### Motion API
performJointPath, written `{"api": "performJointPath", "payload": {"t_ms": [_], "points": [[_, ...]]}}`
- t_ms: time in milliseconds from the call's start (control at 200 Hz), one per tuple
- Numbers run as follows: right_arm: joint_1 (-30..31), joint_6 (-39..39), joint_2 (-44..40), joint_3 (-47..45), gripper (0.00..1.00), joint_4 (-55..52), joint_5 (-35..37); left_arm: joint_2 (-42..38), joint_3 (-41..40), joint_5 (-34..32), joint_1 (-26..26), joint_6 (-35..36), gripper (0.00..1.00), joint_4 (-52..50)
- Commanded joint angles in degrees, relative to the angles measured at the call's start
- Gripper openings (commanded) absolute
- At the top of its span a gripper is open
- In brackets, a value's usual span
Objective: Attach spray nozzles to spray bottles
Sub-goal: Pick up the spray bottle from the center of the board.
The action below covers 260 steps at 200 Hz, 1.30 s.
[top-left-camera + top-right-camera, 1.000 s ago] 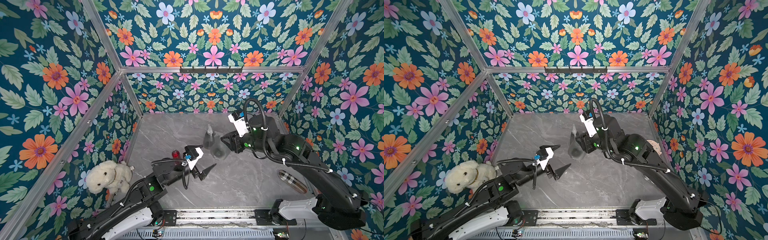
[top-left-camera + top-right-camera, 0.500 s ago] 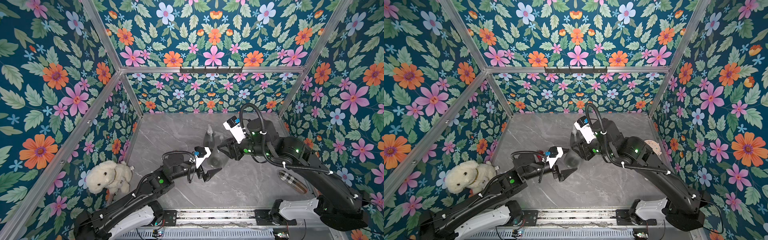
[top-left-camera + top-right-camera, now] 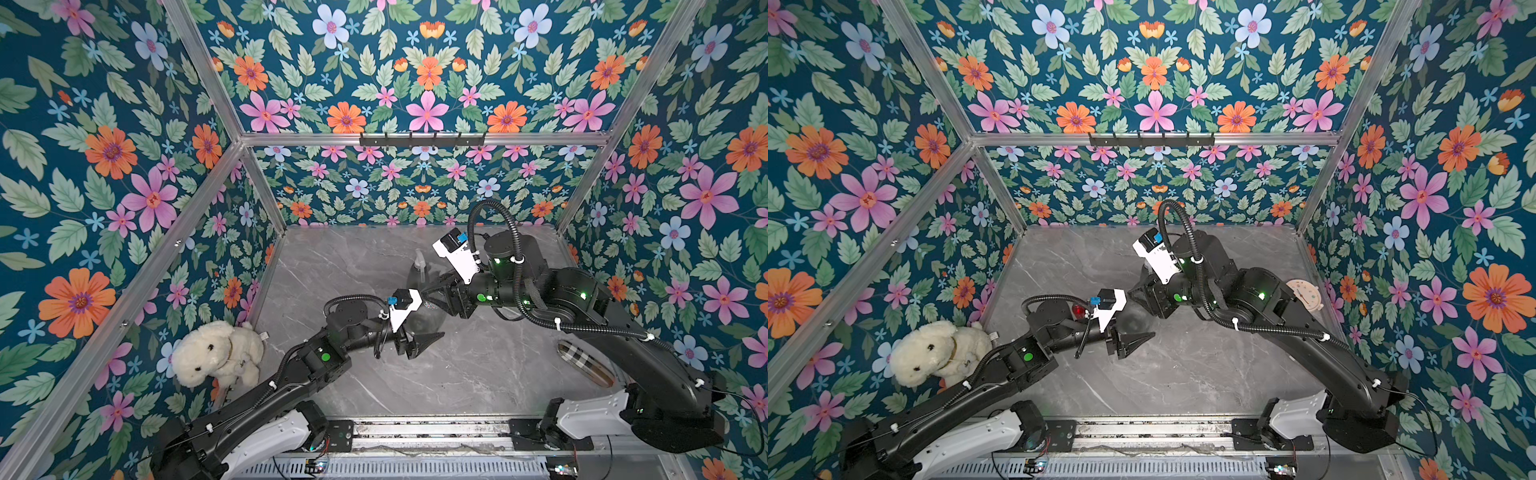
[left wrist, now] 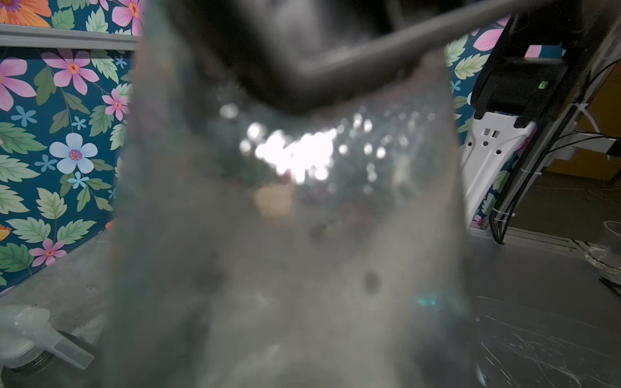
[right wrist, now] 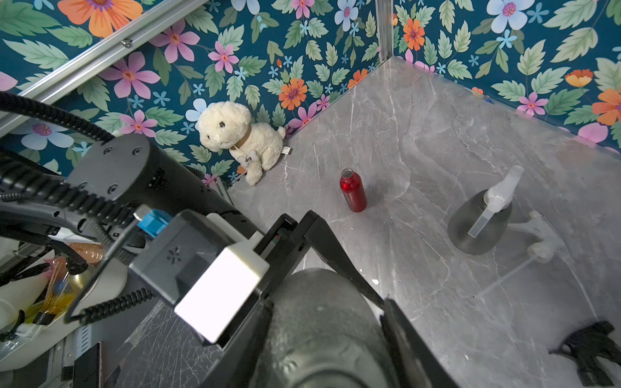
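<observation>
A smoky-grey spray bottle (image 3: 426, 316) (image 5: 322, 302) lies sideways above the table with my right gripper (image 3: 434, 297) (image 5: 322, 322) shut on its neck end. My left gripper (image 3: 433, 322) (image 3: 1142, 322) straddles its wide base, fingers (image 5: 342, 255) lying against both flanks. The bottle's blurred body (image 4: 289, 235) fills the left wrist view. A second grey bottle (image 5: 480, 225) (image 3: 419, 272) stands at the back with a whitish nozzle on it. The red bottle (image 5: 353, 191) (image 3: 1077, 309) stands uncapped. A loose whitish nozzle (image 5: 539, 250) and a black nozzle (image 5: 591, 346) lie on the table.
A cream plush dog (image 3: 216, 353) (image 5: 242, 141) sits against the left wall. A checkered oblong thing (image 3: 586, 361) lies by the right wall, and a beige round disc (image 3: 1304, 293) shows behind the right arm. Floral walls close three sides. A metal rail (image 3: 415, 432) runs along the front.
My left gripper has swung right, up to the grey bottle, and narrowed its jaws round the base. My right gripper has brought the bottle left and forward to meet it.
</observation>
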Motion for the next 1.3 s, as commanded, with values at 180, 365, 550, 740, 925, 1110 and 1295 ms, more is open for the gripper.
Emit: {"api": "performJointPath", "payload": {"t_ms": [180,365,550,740,925,1110,1295], "points": [[0.1,-0.8,0.7,1.4,0.53,5.0,-0.8,0.1,0.3,3.0,0.7,-0.9,0.76,1.2],[0.1,-0.5,-1.0,1.2,0.63,7.0,4.5,-0.9,0.2,1.7,0.7,-0.7,0.76,0.9],[-4.2,1.4,-7.8,-4.1,0.69,13.0,11.5,-3.1,-0.3,-0.7,1.0,-0.6,0.76,0.6],[-20.1,8.9,-8.7,-12.3,0.68,16.3,6.5,-6.2,0.2,-4.1,1.0,-0.5,0.74,-0.3],[-27.5,12.0,-3.9,-19.5,0.67,19.3,4.9,-8.2,1.4,-5.2,0.9,0.0,0.59,-2.5],[-31.0,12.8,5.1,-21.7,0.67,20.5,6.0,-10.3,2.1,-6.2,0.9,0.2,0.39,-2.8],[-31.6,13.1,19.6,-18.4,0.66,19.9,6.1,-11.7,2.4,-7.8,0.9,0.2,0.0,-2.5]]}}
